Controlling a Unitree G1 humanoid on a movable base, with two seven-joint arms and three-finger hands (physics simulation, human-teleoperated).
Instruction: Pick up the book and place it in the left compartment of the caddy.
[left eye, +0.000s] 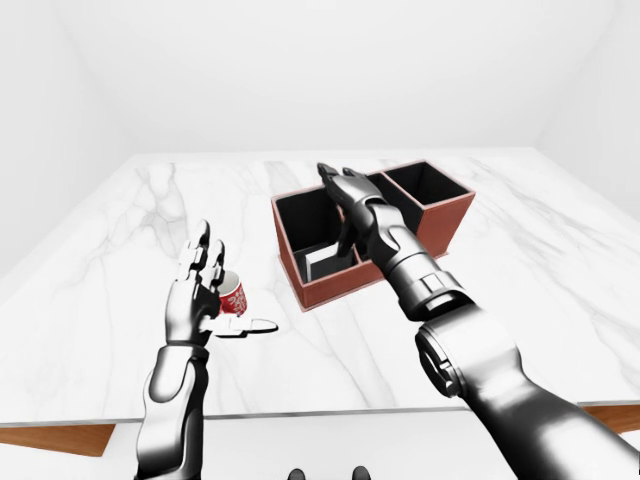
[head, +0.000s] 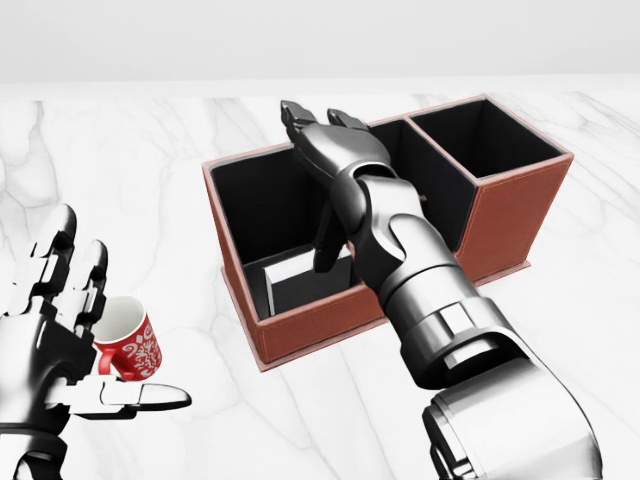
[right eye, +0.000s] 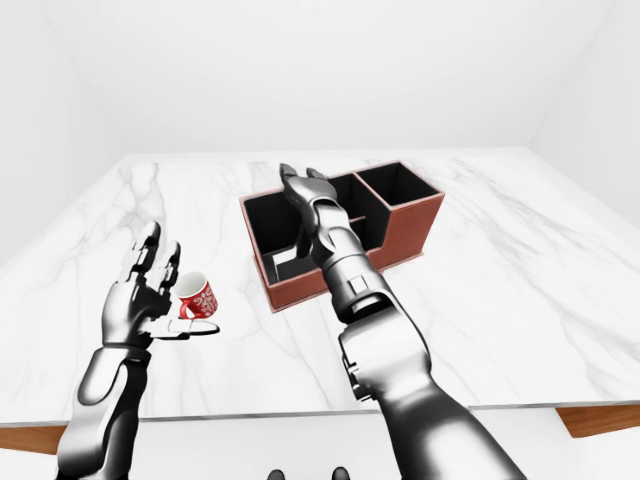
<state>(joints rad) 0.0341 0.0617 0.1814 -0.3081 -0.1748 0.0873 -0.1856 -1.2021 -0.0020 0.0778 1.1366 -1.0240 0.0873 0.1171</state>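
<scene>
Book (head: 305, 280) stands in caddy (head: 520, 215) left compartment; right hand (head: 335, 145), fingers apart, should lift straight up, avoiding the divider.

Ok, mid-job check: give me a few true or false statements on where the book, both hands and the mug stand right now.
1. The dark book with white page edges lies inside the left compartment of the brown leather caddy. True.
2. The right hand is closed round the book. False: it is open, above the caddy's far rim, holding nothing.
3. The red patterned mug sits inside the caddy. False: it stands on the white marble table, left of the caddy.
4. The left hand is open beside the mug. True.
5. The caddy's right compartment holds a book. False: it shows empty.
</scene>
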